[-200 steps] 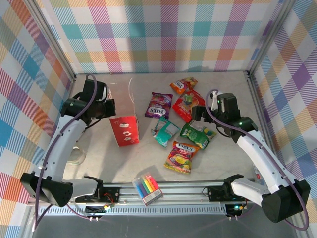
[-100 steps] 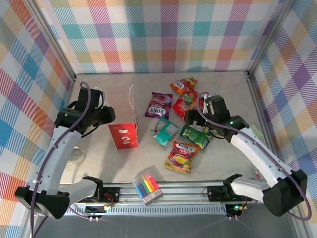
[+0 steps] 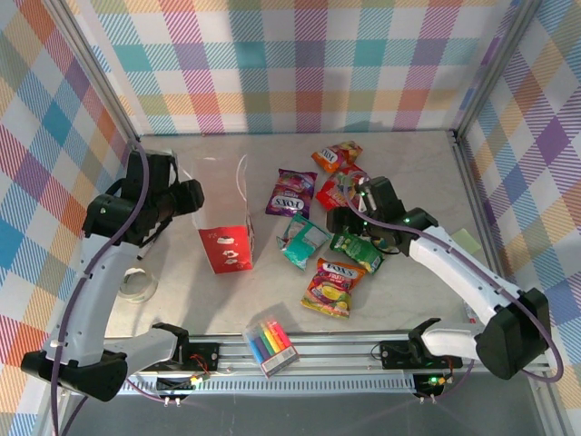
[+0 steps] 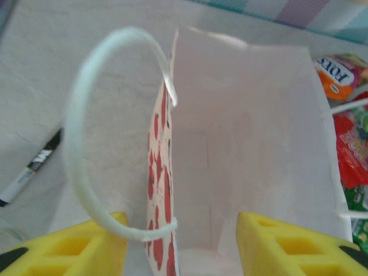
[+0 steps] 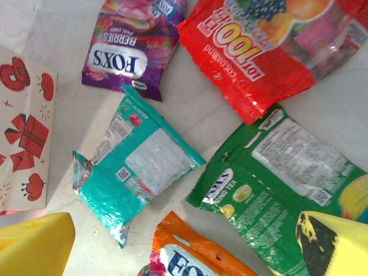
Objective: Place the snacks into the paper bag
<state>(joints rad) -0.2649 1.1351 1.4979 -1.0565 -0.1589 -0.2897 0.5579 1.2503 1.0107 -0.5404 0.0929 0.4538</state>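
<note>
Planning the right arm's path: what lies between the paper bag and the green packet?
The teal packet lies between the paper bag and the green packet, clearest in the right wrist view.

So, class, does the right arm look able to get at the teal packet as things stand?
Probably yes. The right gripper hangs open above the teal packet, which lies flat on the table with nothing on top; the green packet sits close beside it.

Right wrist view: orange packet (image 5: 195,253) partly beyond the bottom edge, red packet (image 5: 259,52) beyond the top.
</note>
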